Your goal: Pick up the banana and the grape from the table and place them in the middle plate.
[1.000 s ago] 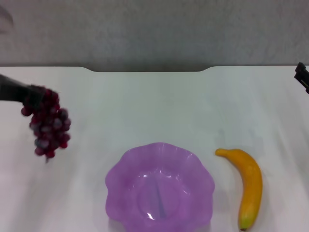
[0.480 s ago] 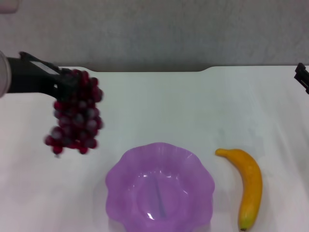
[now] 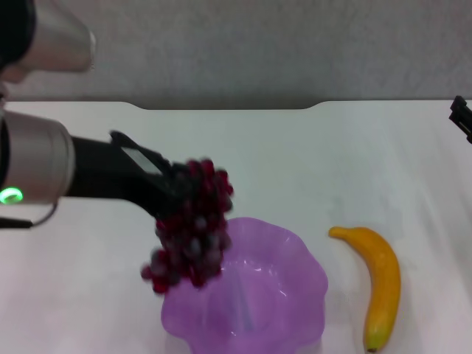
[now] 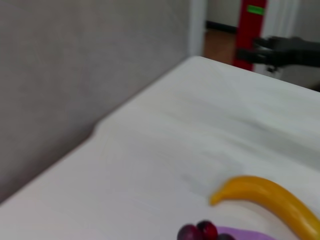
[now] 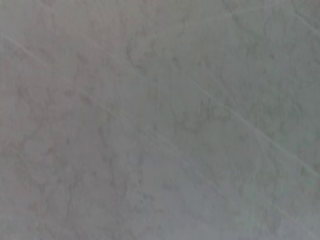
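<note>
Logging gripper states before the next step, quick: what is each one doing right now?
Left gripper: shut on the grape, carried over the near-left rim of the middle plate.
Right gripper: parked at the table's far right edge; open or shut cannot be told.

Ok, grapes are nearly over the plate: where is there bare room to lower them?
The middle plate is bare inside on its banana side. The left gripper with the grape crowds its left rim. The table beyond the plate is bare up to the far edge.
</note>
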{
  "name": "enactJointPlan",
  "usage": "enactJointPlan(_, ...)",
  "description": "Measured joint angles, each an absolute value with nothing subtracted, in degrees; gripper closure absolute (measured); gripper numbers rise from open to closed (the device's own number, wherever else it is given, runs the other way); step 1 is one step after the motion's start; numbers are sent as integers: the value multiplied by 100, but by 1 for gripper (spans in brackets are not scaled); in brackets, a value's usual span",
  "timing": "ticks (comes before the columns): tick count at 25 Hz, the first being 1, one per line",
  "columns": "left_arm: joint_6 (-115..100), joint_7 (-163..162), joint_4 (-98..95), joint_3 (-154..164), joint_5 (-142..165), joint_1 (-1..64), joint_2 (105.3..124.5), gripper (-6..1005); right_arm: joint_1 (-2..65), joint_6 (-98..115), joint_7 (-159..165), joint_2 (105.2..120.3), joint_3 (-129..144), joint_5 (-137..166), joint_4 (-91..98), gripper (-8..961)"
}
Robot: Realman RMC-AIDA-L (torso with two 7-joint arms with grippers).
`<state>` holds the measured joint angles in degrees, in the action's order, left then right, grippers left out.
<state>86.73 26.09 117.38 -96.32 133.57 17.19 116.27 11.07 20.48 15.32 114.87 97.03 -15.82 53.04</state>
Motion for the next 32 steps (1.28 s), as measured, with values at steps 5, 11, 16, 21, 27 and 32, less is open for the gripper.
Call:
enactJointPlan(5, 8708, 2591, 11584, -9101, 13403, 1720, 11627, 839, 1107, 2048, 1532, 11488, 9703, -1582, 5322, 88)
enactJointPlan(11, 8707, 2587, 11217, -8558, 13403, 1920, 11627, 840, 1107, 2048, 1532, 11488, 9707, -1582, 5330, 88)
enactJointPlan(16, 8497, 2607, 10712, -8226, 13384, 2147, 11627, 840, 1110, 2048, 1532, 11487, 9711, -1582, 5338, 88)
enactJointPlan(21, 8156, 2633, 10113, -7926, 13395, 2429, 11627, 839, 1127, 2048, 1531, 11487, 9712, -1582, 5338, 88)
enactJointPlan(27, 7768, 2647, 9657, -7787, 13402, 2751, 11628, 839, 1162, 2048, 1530, 11487, 9721, -1582, 5309, 88)
enactJointPlan(32, 7577, 2667, 9576, -7792, 13469, 2866, 11628, 839, 1166, 2048, 1530, 11487, 9721, -1582, 5302, 88)
